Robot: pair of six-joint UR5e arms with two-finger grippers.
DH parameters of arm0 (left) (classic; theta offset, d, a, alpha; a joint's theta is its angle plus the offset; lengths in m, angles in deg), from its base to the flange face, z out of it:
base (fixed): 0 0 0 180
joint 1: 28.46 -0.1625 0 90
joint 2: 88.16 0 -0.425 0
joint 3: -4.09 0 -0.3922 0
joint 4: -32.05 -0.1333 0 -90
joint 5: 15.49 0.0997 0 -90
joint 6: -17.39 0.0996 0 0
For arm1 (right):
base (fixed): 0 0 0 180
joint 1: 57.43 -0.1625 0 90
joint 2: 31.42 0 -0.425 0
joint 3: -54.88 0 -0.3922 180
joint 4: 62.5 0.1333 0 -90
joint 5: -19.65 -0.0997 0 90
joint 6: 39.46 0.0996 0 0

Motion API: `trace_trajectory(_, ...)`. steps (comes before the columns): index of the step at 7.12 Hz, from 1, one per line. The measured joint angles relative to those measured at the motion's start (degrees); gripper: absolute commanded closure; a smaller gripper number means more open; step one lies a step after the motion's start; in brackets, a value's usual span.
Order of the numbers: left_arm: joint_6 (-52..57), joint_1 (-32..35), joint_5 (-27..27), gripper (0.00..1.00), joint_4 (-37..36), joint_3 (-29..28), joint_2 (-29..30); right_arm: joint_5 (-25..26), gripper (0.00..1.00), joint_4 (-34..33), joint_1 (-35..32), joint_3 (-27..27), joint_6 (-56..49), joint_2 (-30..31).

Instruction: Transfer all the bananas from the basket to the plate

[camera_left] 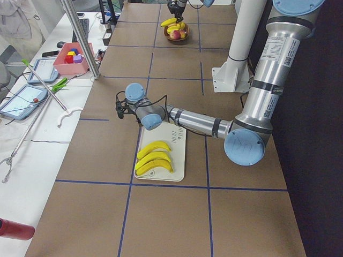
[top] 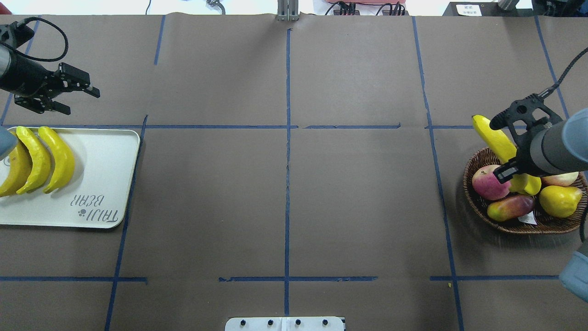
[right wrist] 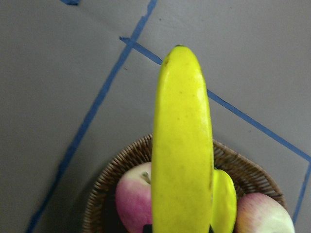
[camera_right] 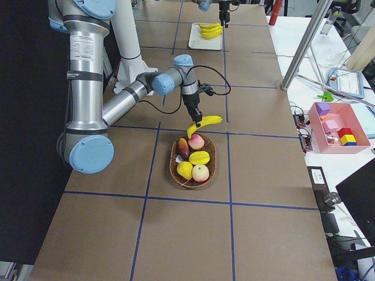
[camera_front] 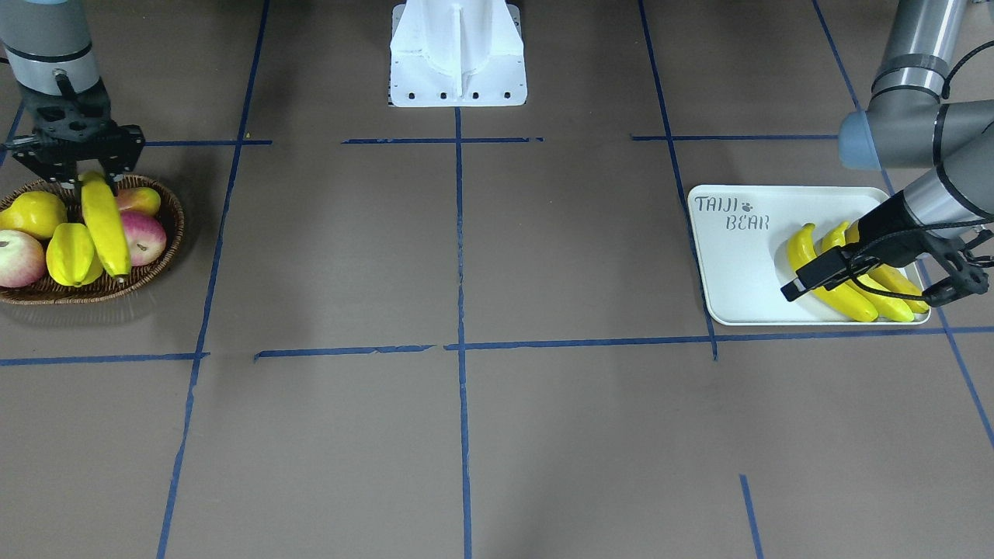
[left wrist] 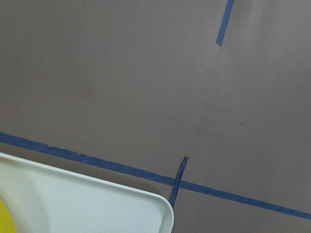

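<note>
Yellow banana pinched in right tool above wicker basket; left tool wide apart, empty, near plate.

looks like a robotics lab: table gridded with blue tape, side bench holding tablets and a bin of blocks.

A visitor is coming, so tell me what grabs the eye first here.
The right pincer holds a banana above the wicker fruit basket on the robot's right. On its left, three more bananas lie side by side on the TAIJI BEAR tray, the left pincer open nearby.
</note>
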Motion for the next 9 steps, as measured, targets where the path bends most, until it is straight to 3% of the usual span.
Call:
trace_trajectory(4, -1.52, -0.04, -0.06, 0.0, 0.11, 0.55, 2.37, -8.15, 1.0, 0.33, 1.15, 6.48, 16.61, -19.19)
trace_trajectory(6, -5.96, -1.07, 0.79, 0.0, 0.52, 0.67, 6.7, -9.08, 1.0, 2.04, 3.41, 7.83, 24.81, -25.47)
trace_trajectory(9, -7.39, -6.7, 4.69, 0.01, 5.0, 0.98, 11.67, -7.52, 1.0, 24.09, 7.42, 20.07, 36.27, -28.9)
